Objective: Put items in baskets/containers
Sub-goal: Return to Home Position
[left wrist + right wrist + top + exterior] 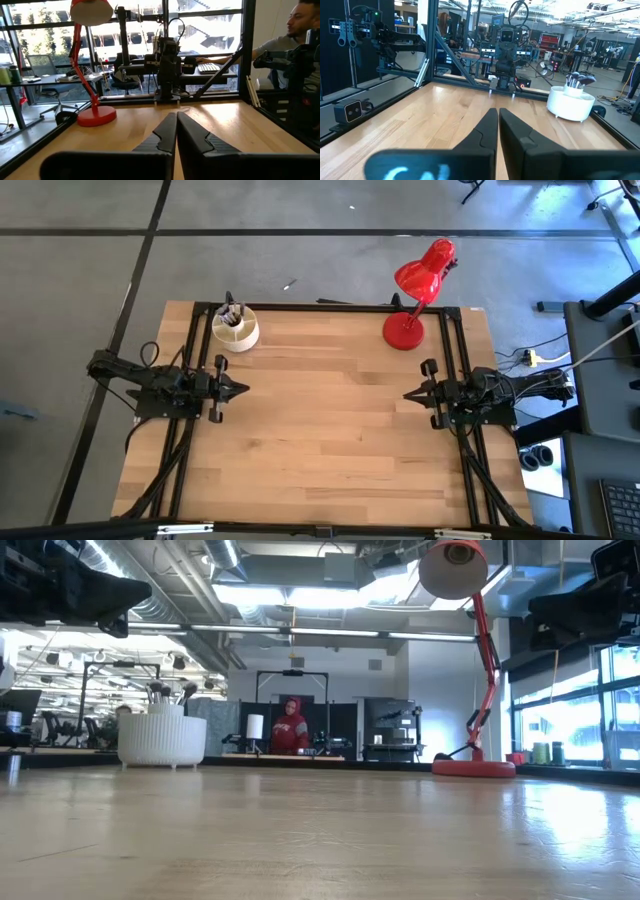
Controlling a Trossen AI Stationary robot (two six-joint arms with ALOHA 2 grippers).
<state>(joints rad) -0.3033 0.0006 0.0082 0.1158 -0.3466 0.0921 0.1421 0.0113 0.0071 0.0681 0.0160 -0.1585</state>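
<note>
Found brushes [231, 312] standing heads-up inside cup [236, 331] at worktop's far-left corner. Noted left gripper [243, 389] by left edge, right gripper [408, 395] by right edge, both pinched together, empty.

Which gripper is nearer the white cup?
Left. The left gripper, jaws shut, sits close to the cup on that side; the right gripper, also shut, is across the table by the lamp.

From above I see the cup [236, 332], brushes [231, 313] standing in it, at the upper-left corner of the table [320, 440], the lamp [405, 330] at its upper right, and my left gripper [243, 389] at mid-left facing the right gripper [408, 395] at mid-right.
</note>
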